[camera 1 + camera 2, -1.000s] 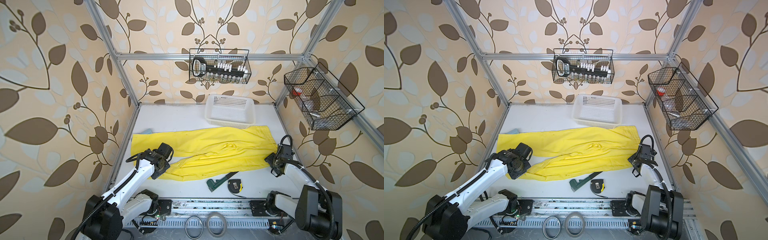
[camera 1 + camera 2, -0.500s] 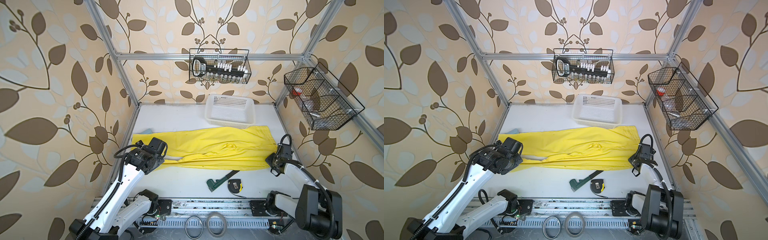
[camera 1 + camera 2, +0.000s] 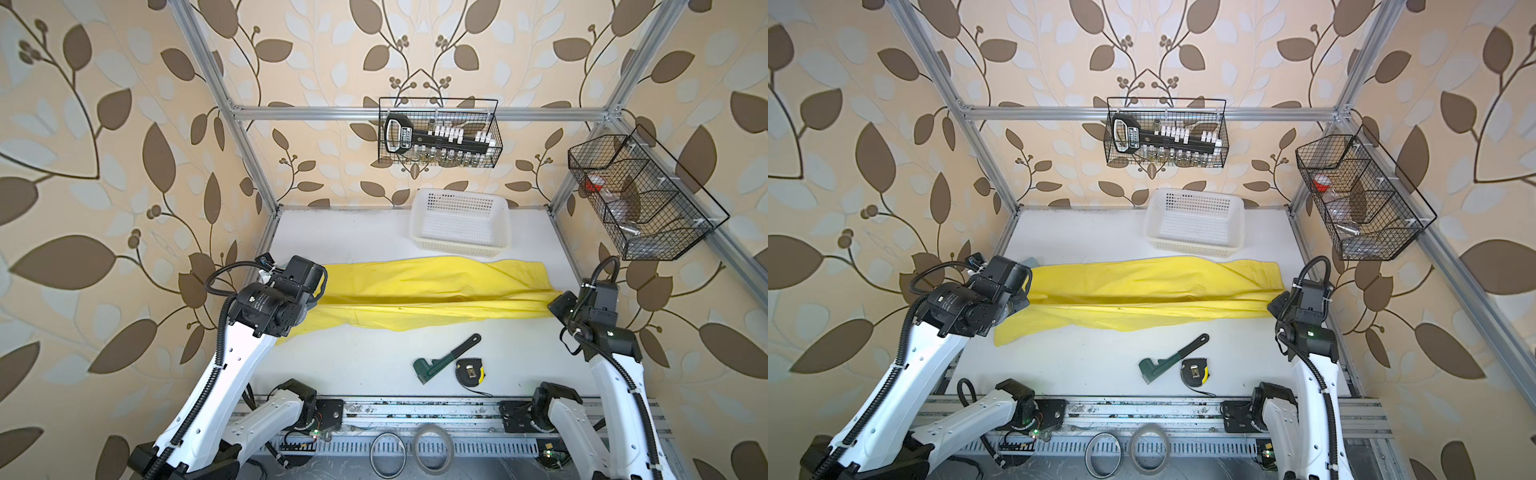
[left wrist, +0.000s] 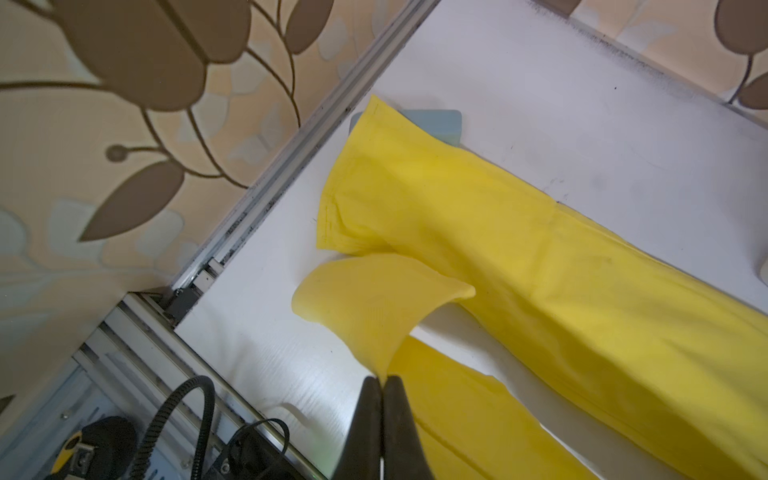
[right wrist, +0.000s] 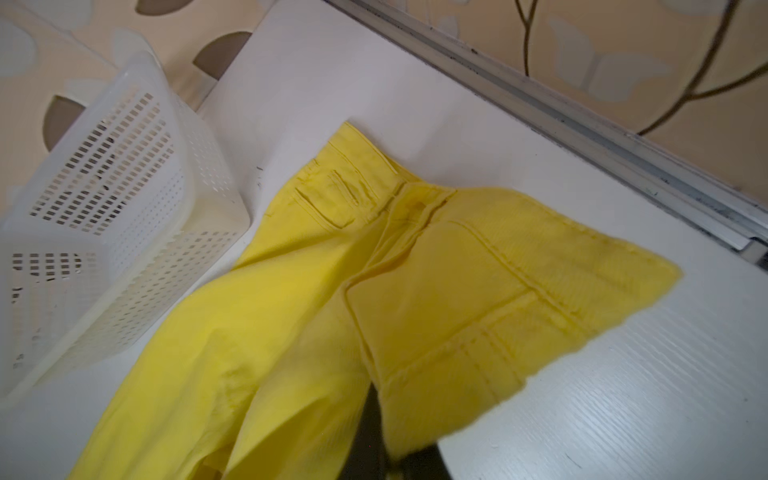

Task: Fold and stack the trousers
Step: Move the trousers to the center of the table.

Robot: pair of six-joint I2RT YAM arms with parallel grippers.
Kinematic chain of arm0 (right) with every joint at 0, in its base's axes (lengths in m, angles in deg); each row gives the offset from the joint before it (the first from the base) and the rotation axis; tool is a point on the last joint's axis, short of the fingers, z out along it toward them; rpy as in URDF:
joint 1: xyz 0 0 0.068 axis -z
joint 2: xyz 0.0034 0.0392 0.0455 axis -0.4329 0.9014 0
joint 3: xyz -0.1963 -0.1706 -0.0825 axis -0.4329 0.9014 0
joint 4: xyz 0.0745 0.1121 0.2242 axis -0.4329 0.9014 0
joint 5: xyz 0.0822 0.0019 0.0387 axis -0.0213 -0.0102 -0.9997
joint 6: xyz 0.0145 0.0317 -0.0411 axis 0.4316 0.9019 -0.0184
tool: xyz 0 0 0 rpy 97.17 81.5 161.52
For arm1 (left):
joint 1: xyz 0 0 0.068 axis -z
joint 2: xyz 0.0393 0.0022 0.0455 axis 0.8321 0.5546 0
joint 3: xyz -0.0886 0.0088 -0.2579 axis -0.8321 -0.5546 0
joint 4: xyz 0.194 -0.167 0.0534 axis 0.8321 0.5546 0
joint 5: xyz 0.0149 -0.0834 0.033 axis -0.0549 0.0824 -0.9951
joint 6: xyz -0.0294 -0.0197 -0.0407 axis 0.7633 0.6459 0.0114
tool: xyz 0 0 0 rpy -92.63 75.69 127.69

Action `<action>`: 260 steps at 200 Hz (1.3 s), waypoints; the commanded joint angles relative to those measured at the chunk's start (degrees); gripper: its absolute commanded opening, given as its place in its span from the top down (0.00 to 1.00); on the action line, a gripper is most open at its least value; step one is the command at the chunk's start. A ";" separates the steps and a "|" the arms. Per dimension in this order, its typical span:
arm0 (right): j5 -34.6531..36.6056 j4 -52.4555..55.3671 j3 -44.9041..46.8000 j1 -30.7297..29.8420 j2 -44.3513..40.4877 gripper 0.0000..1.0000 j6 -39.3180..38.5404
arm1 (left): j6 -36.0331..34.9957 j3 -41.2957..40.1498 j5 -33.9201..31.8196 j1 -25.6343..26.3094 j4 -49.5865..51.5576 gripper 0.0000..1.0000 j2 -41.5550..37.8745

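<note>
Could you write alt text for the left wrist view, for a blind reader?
The left gripper, shut, holds a leg end of the yellow trousers raised above the white table. The other leg lies flat over a pale blue object.

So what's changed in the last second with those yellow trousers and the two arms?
The left end effector, pinching a cuff of the bright yellow soft-fabric trousers, has carried that leg back toward the other leg. The right end effector has closed on the waistband corner. The white perforated plastic basket, green wrench and black-and-yellow tape measure stayed put.
</note>
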 commanded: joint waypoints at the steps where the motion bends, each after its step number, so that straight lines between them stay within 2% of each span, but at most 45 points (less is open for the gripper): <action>1: 7.11 6.10 -5.60 0.27 -2.83 1.00 0.12 | -3.20 4.63 -10.33 -0.36 5.32 1.00 -0.55; 37: 9.99 11.75 -9.39 -0.92 -5.60 1.00 1.54 | -1.66 4.06 -10.19 -0.36 7.71 1.00 -3.13; 76: 8.99 14.35 -2.82 -1.53 -8.93 1.00 4.25 | 3.61 -6.42 -6.15 -0.36 7.47 1.00 -7.73; 83: 8.66 14.59 -0.97 -1.65 -9.42 1.00 5.08 | 6.51 -7.81 -5.68 -0.29 7.91 1.00 -8.15; 93: 7.45 14.94 1.46 -1.67 -10.30 1.00 6.26 | 5.72 -9.53 -3.38 -0.24 5.90 1.00 -8.57; 112: 6.68 16.93 4.23 -2.22 -12.30 1.00 9.04 | 8.35 -11.71 -3.57 -0.30 6.22 1.00 -8.32; 150: 10.70 24.17 5.90 -3.15 -17.77 1.00 14.34 | 19.14 -16.70 -4.12 -0.28 9.89 1.00 -11.49; 181: 12.15 27.34 4.73 -4.94 -19.47 1.00 18.29 | 26.07 -22.43 1.36 -0.28 6.55 1.00 -14.55; 200: 12.76 30.18 2.71 -5.01 -18.39 0.94 19.65 | 29.34 -24.09 2.22 -0.28 6.94 1.00 -14.47; 239: 11.89 34.03 -0.54 -5.18 -19.11 0.70 20.66 | 32.22 -24.10 1.35 -0.28 7.66 1.00 -17.37; 242: 12.08 34.55 -1.12 -5.18 -19.01 0.69 20.87 | 32.43 -24.20 1.38 -0.29 7.69 0.98 -17.63; 260: 13.27 35.37 -4.30 -5.19 -19.50 0.66 21.51 | 34.64 -24.84 1.38 -0.32 9.34 0.96 -19.32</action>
